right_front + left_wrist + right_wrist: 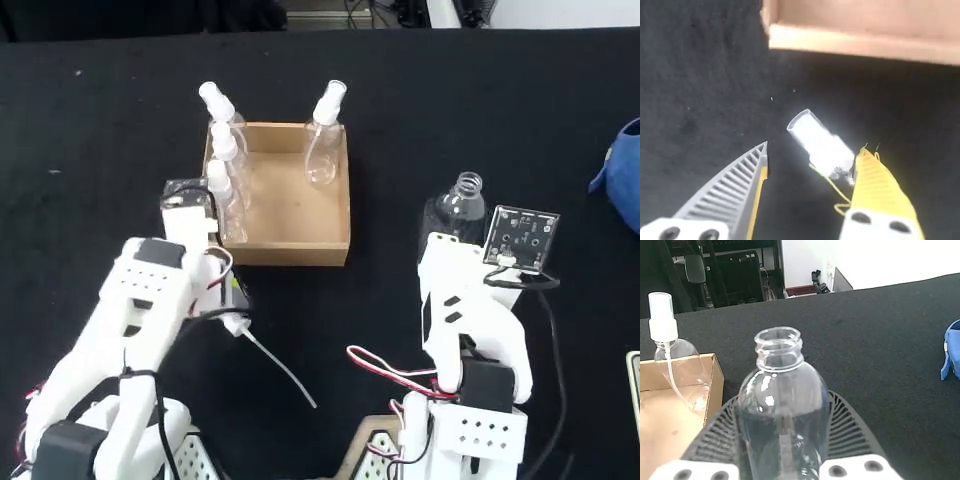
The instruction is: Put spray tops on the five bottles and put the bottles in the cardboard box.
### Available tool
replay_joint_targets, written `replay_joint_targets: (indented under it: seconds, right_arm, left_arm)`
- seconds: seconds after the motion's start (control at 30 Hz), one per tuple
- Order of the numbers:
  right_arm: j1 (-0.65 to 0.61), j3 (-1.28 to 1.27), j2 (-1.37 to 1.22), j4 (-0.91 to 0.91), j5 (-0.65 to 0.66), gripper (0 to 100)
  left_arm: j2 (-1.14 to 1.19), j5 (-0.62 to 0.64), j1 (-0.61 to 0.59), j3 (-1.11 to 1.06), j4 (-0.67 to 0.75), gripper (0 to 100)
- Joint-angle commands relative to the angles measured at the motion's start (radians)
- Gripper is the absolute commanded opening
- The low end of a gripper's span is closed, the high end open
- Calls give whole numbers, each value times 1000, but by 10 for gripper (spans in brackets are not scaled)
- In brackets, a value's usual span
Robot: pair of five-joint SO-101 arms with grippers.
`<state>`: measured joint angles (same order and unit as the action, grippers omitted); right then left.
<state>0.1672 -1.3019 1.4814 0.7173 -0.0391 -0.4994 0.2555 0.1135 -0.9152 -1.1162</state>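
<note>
Already in box [300,252]: four topped bottles [322,150].
Right pincer [783,399]: grips last bottle [462,205] (topless).
Left pincer [812,149]: open around spray top [816,139].

**A table under black cloth, with a bright room behind it**

The table [480,120] is covered with a matt black cloth [100,120] flecked with pale lint. In the high view a thin strip of the room runs beyond the far edge. There are tangled cables [372,12] at twelve o'clock and a bright white patch [560,12] at one o'clock. A blue object [622,180] lies on the cloth at three o'clock, cut off by the edge. In the right wrist view a white wall [865,260] glares at one o'clock. A dark cabinet [742,275] with small red lights stands at eleven o'clock, and more cables lie at its foot.
</note>
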Motion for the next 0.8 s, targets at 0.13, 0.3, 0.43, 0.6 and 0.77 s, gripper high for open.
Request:
replay_joint_targets:
  seconds: [0.13, 0.3, 0.43, 0.6, 0.77]
  right_arm:
    - [12, 5, 21, -29, 2, 11]
    - [12, 5, 21, -29, 2, 11]
    - [12, 5, 21, -29, 2, 11]
    - [12, 5, 21, -29, 2, 11]
    - [12, 5, 21, -29, 2, 11]
  left_arm:
    - [-2, 431, 39, -107, 186, 159]
    - [-11, 433, 39, -157, 210, 159]
    - [-3, 433, 39, -170, 218, 159]
    - [-2, 431, 41, -171, 218, 74]
    - [-2, 288, 35, -171, 218, 30]
